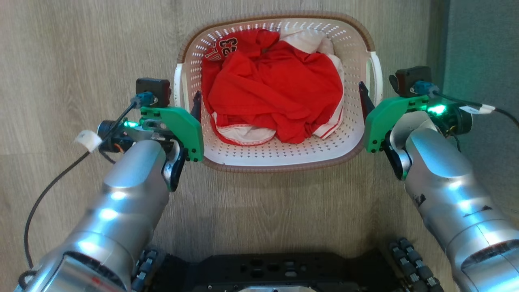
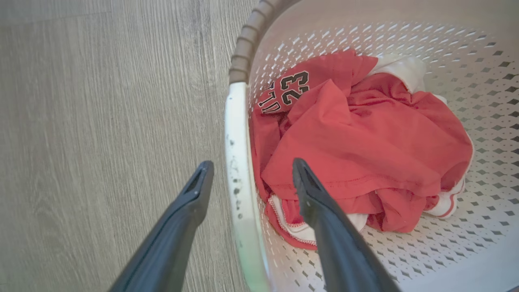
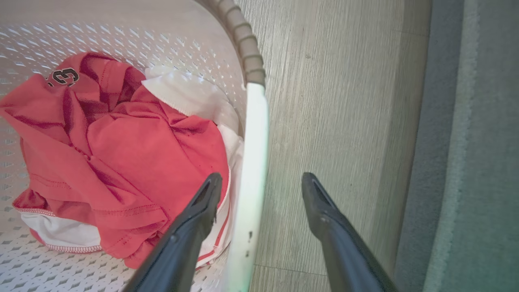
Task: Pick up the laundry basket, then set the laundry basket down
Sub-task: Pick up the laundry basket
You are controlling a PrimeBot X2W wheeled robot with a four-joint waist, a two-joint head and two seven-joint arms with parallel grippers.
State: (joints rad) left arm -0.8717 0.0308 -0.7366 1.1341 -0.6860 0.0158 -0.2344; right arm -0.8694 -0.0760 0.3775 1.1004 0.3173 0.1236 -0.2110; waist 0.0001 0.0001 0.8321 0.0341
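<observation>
On the pale wood floor before us, the white perforated plastic laundry basket sits unlifted, our left hand and right hand spread wide astride its handles, so we should close both next.

The head camera looked steeply down on the whole laundry basket. The wrist cameras hung close above its left handle and right handle, facing down at a tilt; all three shared the red clothes.

The left forearm and right forearm reach forward, well apart, green wrists turned inward. The left gripper holds its two dark fingers spread wide, tips level; the right gripper mirrors it.
</observation>
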